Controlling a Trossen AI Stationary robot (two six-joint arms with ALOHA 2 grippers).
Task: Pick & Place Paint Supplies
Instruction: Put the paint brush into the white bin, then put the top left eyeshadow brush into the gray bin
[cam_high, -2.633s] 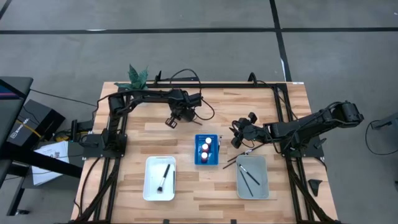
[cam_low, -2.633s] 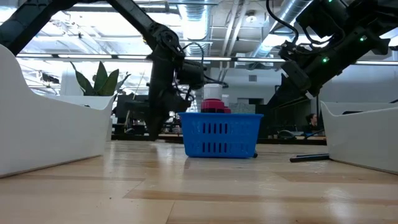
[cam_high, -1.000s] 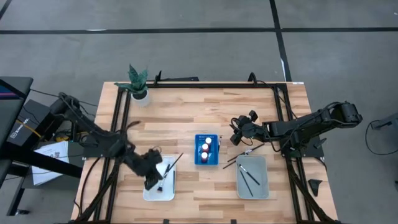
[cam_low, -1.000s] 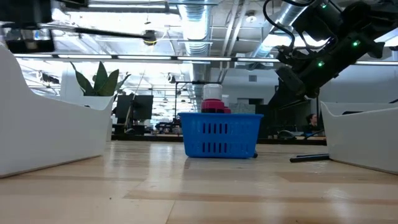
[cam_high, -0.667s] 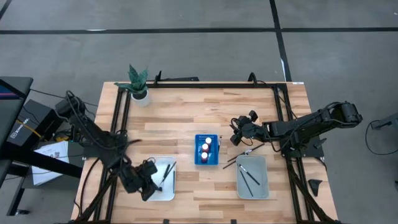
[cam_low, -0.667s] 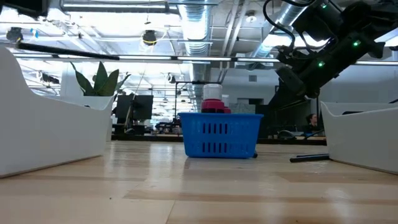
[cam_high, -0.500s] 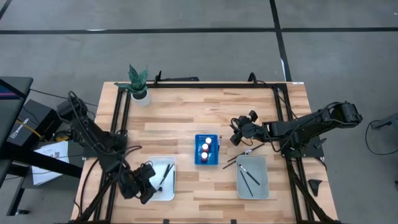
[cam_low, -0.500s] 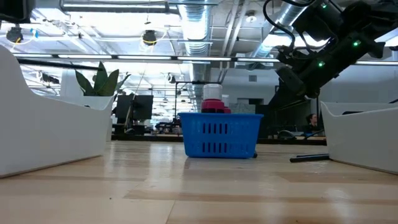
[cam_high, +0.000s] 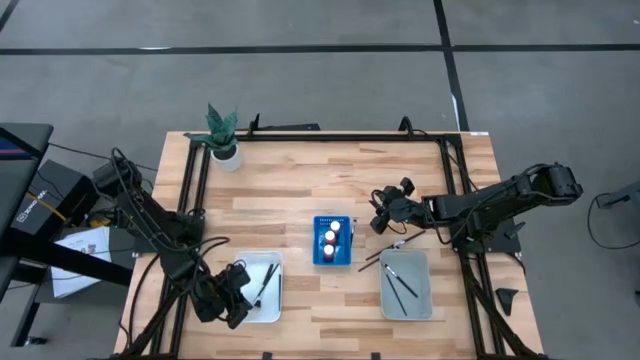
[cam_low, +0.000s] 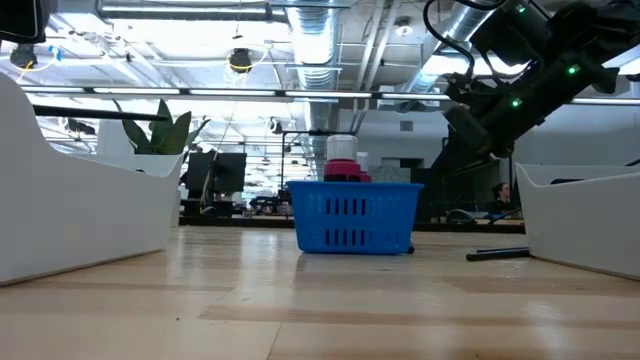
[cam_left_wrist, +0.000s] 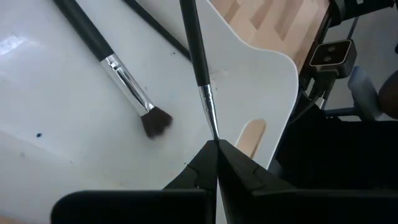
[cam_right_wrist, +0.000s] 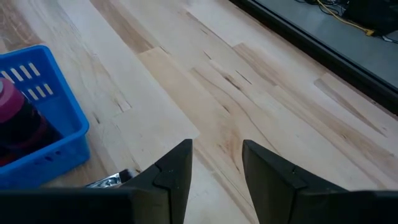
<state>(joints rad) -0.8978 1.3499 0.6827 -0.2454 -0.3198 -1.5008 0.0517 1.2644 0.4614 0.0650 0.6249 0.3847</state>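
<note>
My left gripper is at the left rim of the white tray, shut on a thin dark-handled brush that reaches out over the tray. A second brush lies in that tray. Red paint bottles stand in the blue rack at mid table. My right gripper hovers open just right of the rack, touching nothing. Two brushes lie in the grey tray, and another brush lies on the wood between rack and grey tray. My left gripper pinches the thin brush at its very tip, just past the silver ferrule, between its two fingertips. The fingers lie roughly in line with the brush, whose dark handle runs straight away from them. In the low view the brush looks clear above the white tray.
A small potted plant stands at the far left corner. Black frame rails run along the table's left, right and far sides. Bare wood lies across the far half and between the trays.
My left gripper has swung toward the table's near left corner, carrying the brush. The brush, first slanting high over the white tray, has sunk and now lies close to level over it. In the last half second it has barely moved.
</note>
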